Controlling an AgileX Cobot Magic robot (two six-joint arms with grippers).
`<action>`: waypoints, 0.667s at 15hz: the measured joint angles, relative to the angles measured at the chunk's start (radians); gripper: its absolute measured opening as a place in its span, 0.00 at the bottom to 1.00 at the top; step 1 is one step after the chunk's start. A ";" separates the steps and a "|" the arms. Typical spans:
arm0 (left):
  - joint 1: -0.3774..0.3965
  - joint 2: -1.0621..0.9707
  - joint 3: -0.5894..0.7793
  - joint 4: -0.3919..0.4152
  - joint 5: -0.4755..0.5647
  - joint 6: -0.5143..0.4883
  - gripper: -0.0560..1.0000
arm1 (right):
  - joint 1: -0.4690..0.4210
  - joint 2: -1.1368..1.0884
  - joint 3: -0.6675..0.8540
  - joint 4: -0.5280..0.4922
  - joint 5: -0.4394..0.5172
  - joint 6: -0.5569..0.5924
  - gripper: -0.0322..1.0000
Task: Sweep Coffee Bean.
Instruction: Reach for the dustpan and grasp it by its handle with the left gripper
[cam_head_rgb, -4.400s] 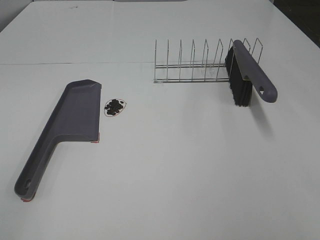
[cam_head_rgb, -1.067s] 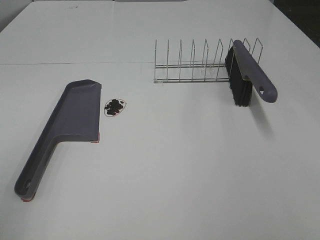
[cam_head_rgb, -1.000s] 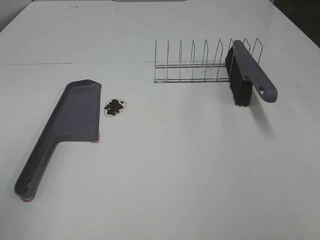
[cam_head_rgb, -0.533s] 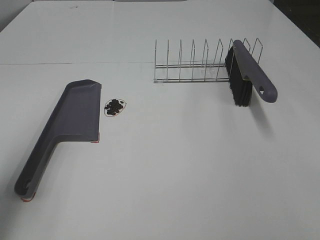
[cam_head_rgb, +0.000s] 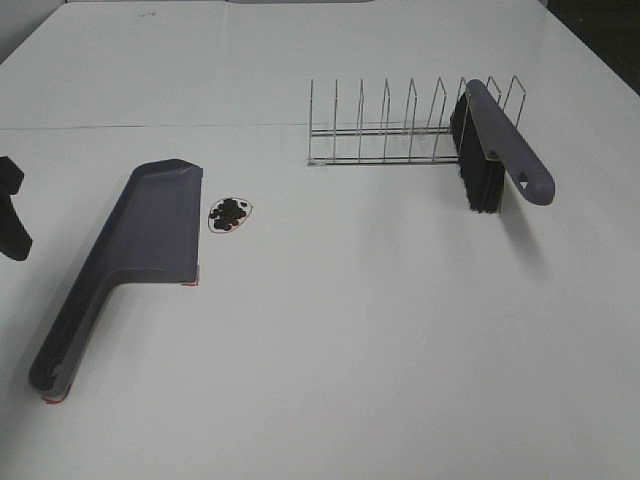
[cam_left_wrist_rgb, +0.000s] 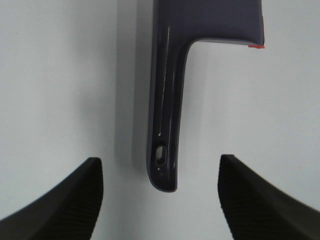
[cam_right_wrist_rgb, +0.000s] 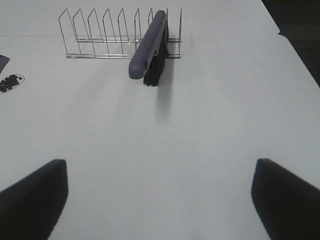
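The coffee bean (cam_head_rgb: 230, 212) cluster lies on the white table just right of the grey dustpan (cam_head_rgb: 150, 235), inside a thin outlined ring; the beans (cam_right_wrist_rgb: 10, 82) also show in the right wrist view. A grey brush (cam_head_rgb: 505, 140) with black bristles leans in the wire rack (cam_head_rgb: 385, 130). My left gripper (cam_head_rgb: 12, 208) shows at the table's left edge, open. In the left wrist view, the left gripper (cam_left_wrist_rgb: 160, 200) hangs above the end of the dustpan handle (cam_left_wrist_rgb: 167, 130) without touching it. My right gripper (cam_right_wrist_rgb: 160, 205) stands open with nothing in it, well short of the brush (cam_right_wrist_rgb: 150, 42).
The wire rack (cam_right_wrist_rgb: 100, 35) stands at the back right with several bare slots. A small red tag (cam_head_rgb: 192, 280) marks the dustpan's front corner. A seam (cam_head_rgb: 150, 127) runs across the table behind the dustpan.
My left gripper has come into the high view at the left edge. Dustpan, beans, brush and rack have not moved.
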 joint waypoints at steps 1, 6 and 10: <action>-0.007 0.046 -0.025 0.005 0.000 -0.011 0.62 | 0.000 0.000 0.000 0.000 0.000 0.000 0.86; -0.121 0.226 -0.136 0.133 0.008 -0.154 0.62 | 0.000 0.000 0.000 0.000 0.000 0.000 0.86; -0.159 0.309 -0.213 0.152 0.047 -0.177 0.62 | 0.000 0.000 0.000 0.000 0.000 0.000 0.86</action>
